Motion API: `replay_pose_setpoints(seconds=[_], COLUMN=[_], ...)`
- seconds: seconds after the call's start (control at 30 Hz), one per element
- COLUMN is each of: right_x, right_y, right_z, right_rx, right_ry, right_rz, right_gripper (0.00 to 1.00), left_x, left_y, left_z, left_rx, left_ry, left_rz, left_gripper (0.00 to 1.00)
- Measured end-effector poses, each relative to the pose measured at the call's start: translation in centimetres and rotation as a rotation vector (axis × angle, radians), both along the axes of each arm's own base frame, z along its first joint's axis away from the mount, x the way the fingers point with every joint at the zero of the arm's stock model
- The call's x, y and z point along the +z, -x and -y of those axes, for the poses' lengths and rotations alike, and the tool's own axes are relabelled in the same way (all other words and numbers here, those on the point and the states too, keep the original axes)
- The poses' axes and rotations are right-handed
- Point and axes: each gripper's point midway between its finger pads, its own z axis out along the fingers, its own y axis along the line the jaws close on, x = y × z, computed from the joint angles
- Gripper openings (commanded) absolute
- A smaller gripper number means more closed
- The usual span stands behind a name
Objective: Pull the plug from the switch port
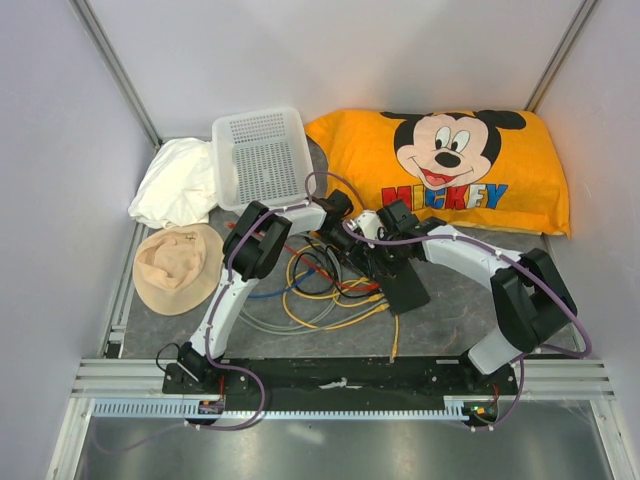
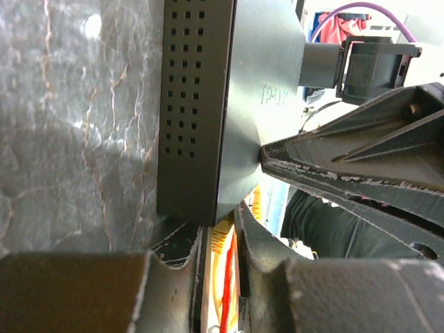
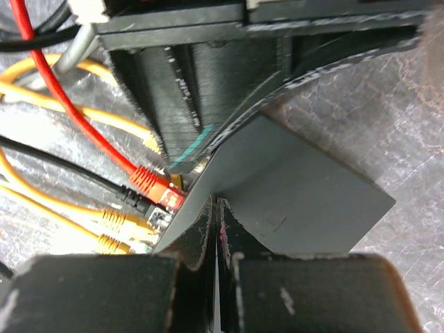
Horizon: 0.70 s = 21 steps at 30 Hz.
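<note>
The black switch box (image 1: 410, 290) lies on the table mat, its port edge facing a tangle of cables. In the right wrist view red (image 3: 156, 187), black (image 3: 135, 201) and yellow (image 3: 114, 222) plugs sit in its ports. My left gripper (image 2: 225, 232) is at that edge, its jaws closed around a yellow plug (image 2: 223, 239) still seated in the switch (image 2: 257, 104). My right gripper (image 3: 216, 205) is shut and empty, its tips pressing down on the switch's top face (image 3: 291, 187) near the ports. In the top view both grippers, left (image 1: 352, 248) and right (image 1: 385, 262), meet over the box.
Loose yellow, red, black and grey cables (image 1: 320, 295) spread left of the switch. A white basket (image 1: 262, 155), a white cloth (image 1: 180, 185) and a beige hat (image 1: 178, 265) lie at the back left. A Mickey pillow (image 1: 450, 165) lies at the back right.
</note>
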Motion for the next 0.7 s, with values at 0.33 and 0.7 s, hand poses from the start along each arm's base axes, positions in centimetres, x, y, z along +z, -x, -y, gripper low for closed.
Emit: replay_pose_setpoints(seconds=[0.33,0.7], right_x=[0.0,0.0], right_y=[-1.3,-2.2], right_z=[-0.3,-0.6], right_rx=[-0.012,-0.020], right_ry=[-0.006,-0.010], right_rz=[0.047,0.082], right_gripper=[0.00,0.00], left_x=[-0.2,-0.3], left_y=[0.1,-0.1], left_z=[-0.9,-1.8], left_rx=[-0.009,-0.002], left_ry=[0.028,0.014], left_rz=[0.014,0.052], left_gripper=[0.01,0.02])
